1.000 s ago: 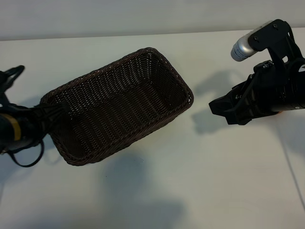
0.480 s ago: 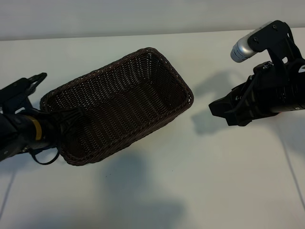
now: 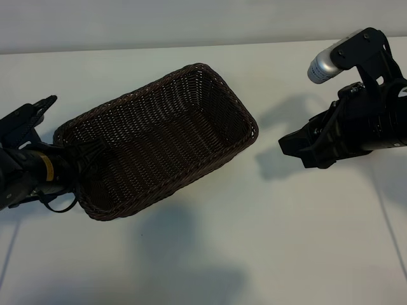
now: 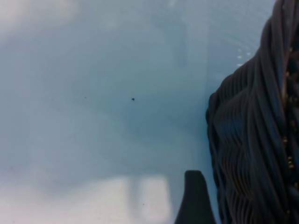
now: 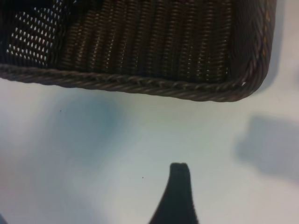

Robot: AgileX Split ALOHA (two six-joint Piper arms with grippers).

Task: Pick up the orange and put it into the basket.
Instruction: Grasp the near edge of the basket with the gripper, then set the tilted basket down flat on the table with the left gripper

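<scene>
The basket [image 3: 159, 143] is the only thing of the task we can find: dark-brown wicker with a braided rim, lying on the white desk [image 3: 267, 241] a little toward nine o'clock from the middle of the exterior view, its long axis running from eight o'clock up toward two o'clock, and with nothing inside it that we can see. The orange we cannot find in any view, so we cannot say where it is. At nine o'clock the left gripper [image 3: 79, 159] reaches in from the edge of the exterior view and sits at the basket's near short end, its tip over the rim; whether it touches the wicker we cannot tell. Its jaws stand spread, with the basket's wall between them, and in the left wrist view one dark finger [image 4: 194, 198] shows just beside the basket's outer wall [image 4: 252, 140], above bare desk. At three o'clock the right gripper [image 3: 294, 145] hangs over the desk, apart from the basket's far short end, pointing down and toward the basket. Its jaws are spread too and hold nothing; the right wrist view shows a single dark finger [image 5: 176, 196] over bare desk, with the braided rim [image 5: 140, 84] and a rounded corner of the basket beyond it.
</scene>
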